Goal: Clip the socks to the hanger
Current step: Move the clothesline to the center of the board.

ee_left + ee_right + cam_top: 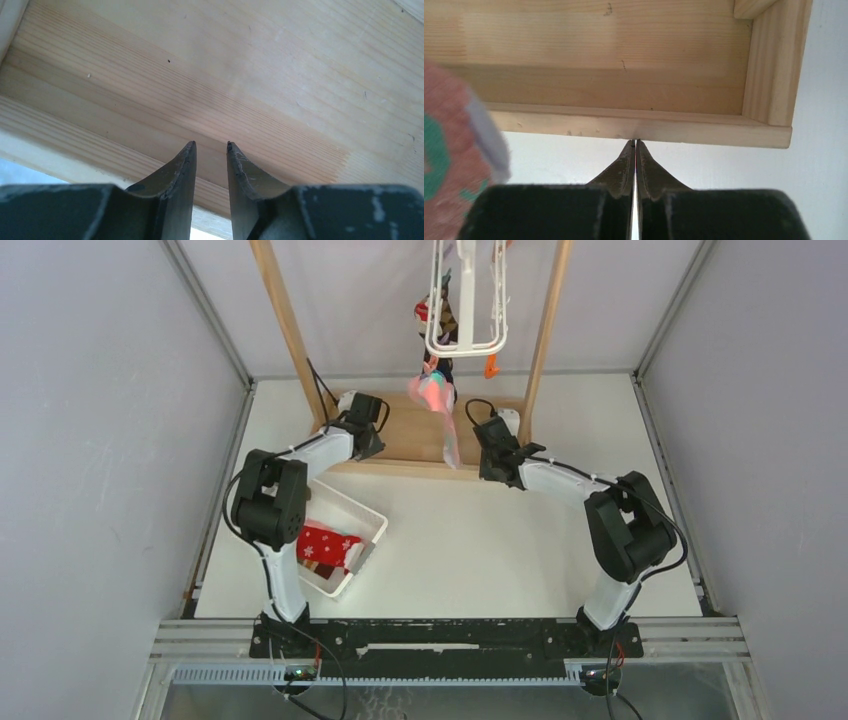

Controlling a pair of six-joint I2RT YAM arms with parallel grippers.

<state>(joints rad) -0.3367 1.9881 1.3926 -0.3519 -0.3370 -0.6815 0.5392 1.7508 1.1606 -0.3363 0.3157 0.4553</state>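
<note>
The white hanger [466, 300] hangs from the wooden rack at the top centre. A striped sock [441, 318] and a pink sock with teal dots [438, 400] hang from its left side. The pink sock also shows blurred at the left of the right wrist view [449, 165]. A red sock with snowflakes [325, 545] lies in the white basket. My left gripper [368, 443] [210, 145] is slightly open and empty over the rack's base board. My right gripper [490, 462] [634, 141] is shut and empty at the board's front edge, right of the pink sock.
The tall wooden rack has two posts [285, 320] [548, 320] and a base board [410, 435] [250, 75] [614, 65]. The white basket [372, 523] stands by the left arm. An orange clip [491, 367] dangles from the hanger's right side.
</note>
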